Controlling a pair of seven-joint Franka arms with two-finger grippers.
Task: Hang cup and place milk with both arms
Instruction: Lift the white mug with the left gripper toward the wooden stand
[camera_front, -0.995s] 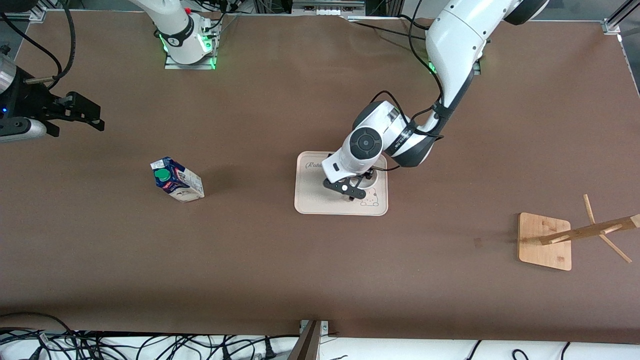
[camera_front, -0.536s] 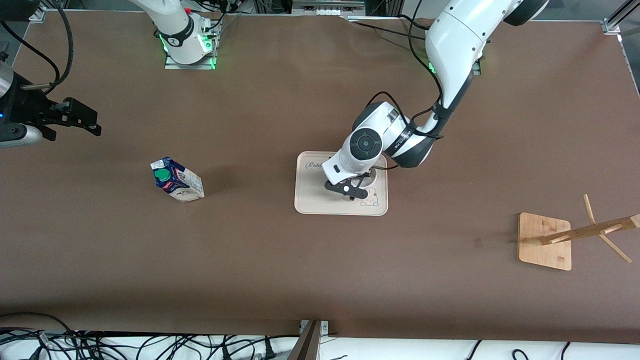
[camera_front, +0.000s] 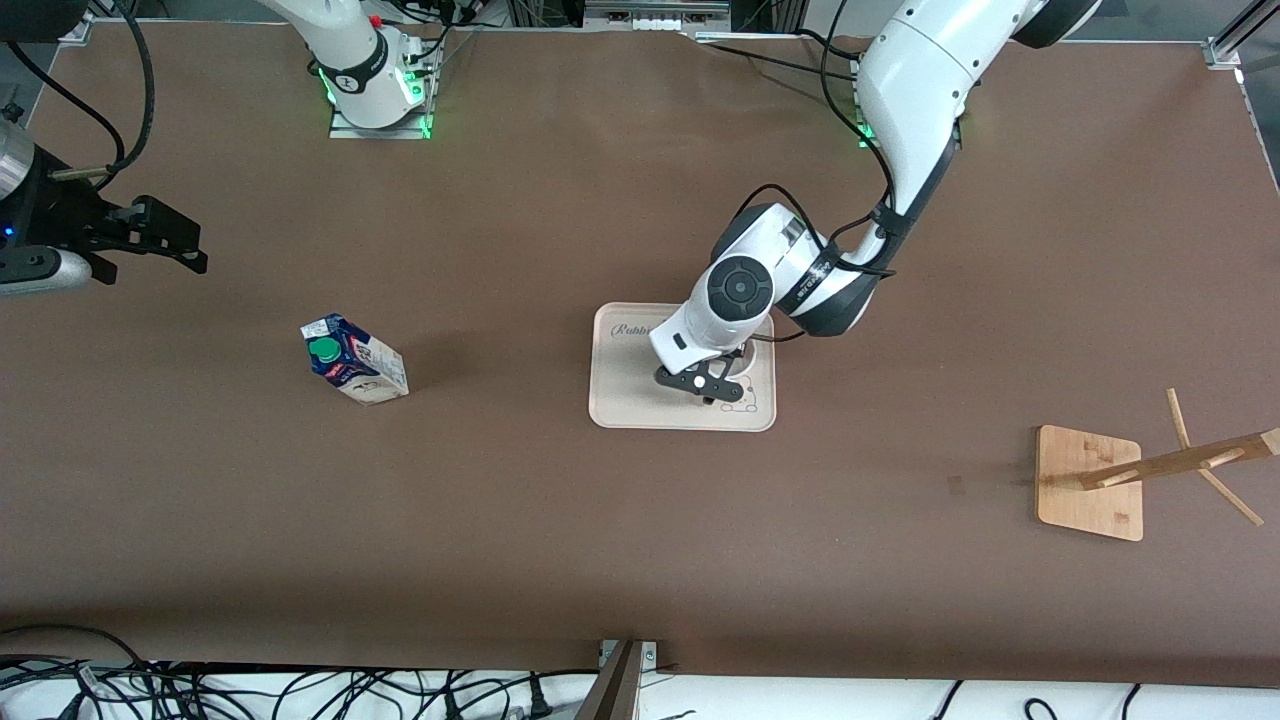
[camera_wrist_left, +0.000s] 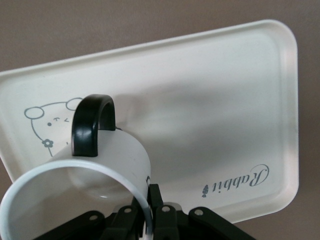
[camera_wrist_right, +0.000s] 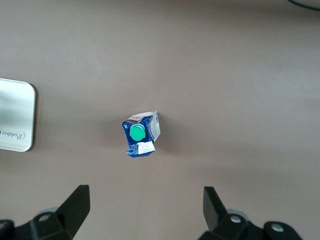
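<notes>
Two arms: both Franka arms work above a brown counter (camera_front: 560, 520), bases along its edge farthest from the front camera.
Left gripper (camera_front: 703, 383): low over the cream tray (camera_front: 640, 405), jaws pinched narrow on the rim of the cup (camera_wrist_left: 85, 190), one finger inside the wall, one outside.
Cup: white ceramic mug with black loop handle (camera_wrist_left: 92, 125), tipped toward the wrist camera with its mouth open to the lens, over the tray's bear drawing; whether its base touches the tray cannot be told.
Tray: flat on mid-counter, "Rabbit" lettering (camera_wrist_left: 235, 183) at one corner, bear at another.
Right gripper (camera_front: 165, 238): up over bare counter at the right arm's end, jaws spread wide with nothing between them, pointed down at the milk in its wrist view.
Milk (camera_front: 353, 358): gable-top carton, dark blue top, green cap (camera_wrist_right: 137, 132), standing alone on the counter, well apart from the tray, toward the right arm's end.
Mug tree (camera_front: 1170, 462): wooden rack on a square base, toward the left arm's end, nearer the front camera than the tray.
</notes>
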